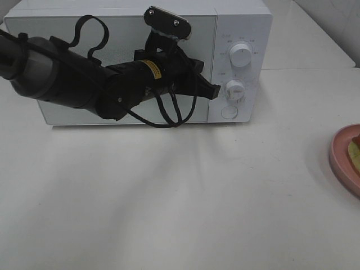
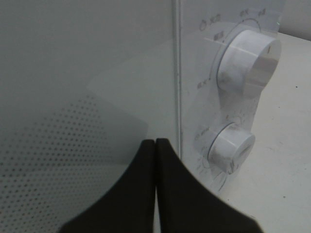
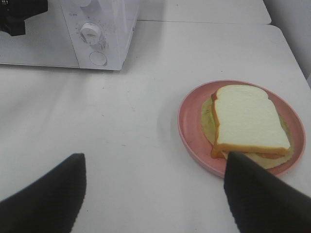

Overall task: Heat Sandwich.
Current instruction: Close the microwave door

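Observation:
The white microwave (image 1: 129, 62) stands at the back of the table with its door closed. My left gripper (image 1: 215, 90) is shut and empty, its tips at the door's right edge beside the lower knob (image 1: 234, 89). The left wrist view shows the shut fingertips (image 2: 155, 145) against the door seam, with the upper knob (image 2: 248, 63) and lower knob (image 2: 231, 147) close by. The sandwich (image 3: 248, 121) lies on the pink plate (image 3: 192, 124) at the table's right edge (image 1: 344, 157). My right gripper (image 3: 153, 162) is open, above the table short of the plate.
A round button (image 1: 229, 112) sits below the lower knob on the microwave panel. The white table (image 1: 180, 197) stretches in front of the microwave. The plate reaches past the right border of the exterior high view.

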Controlling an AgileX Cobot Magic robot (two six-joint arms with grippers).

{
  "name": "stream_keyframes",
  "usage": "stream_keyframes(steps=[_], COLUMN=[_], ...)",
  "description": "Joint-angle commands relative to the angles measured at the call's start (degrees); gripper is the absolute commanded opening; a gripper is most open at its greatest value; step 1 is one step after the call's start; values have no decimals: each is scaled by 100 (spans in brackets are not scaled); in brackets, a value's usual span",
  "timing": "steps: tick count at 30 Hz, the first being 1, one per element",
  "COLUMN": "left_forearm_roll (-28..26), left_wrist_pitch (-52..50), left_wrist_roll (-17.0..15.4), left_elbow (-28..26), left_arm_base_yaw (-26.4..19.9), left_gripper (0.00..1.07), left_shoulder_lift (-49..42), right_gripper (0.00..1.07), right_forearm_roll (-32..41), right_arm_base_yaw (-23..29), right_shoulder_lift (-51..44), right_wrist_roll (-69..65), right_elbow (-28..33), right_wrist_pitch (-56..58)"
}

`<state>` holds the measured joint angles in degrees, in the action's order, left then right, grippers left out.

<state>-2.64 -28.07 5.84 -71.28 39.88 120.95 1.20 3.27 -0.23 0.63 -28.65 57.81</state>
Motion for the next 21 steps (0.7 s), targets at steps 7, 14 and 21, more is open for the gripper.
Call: stream_keyframes(steps=[7,14,21], left_forearm_roll=[-521,-521,-596], left_wrist_pitch=[-252,-332,-315], left_wrist_roll=[-40,103,172], left_elbow=[-149,321,1077], left_arm_base_yaw=[-126,252,493], left_gripper=[0,0,0], left_shoulder_lift=[-23,-338,-802], right_gripper=[76,75,75], right_forearm_roll=[-11,-11,-11], right_arm_base_yaw=[-40,-40,-40], right_shoulder_lift=[-149,-149,-149], right_wrist_roll=[-63,-63,-63], right_elbow=[11,11,11], right_wrist_pitch=[-57,-57,-57])
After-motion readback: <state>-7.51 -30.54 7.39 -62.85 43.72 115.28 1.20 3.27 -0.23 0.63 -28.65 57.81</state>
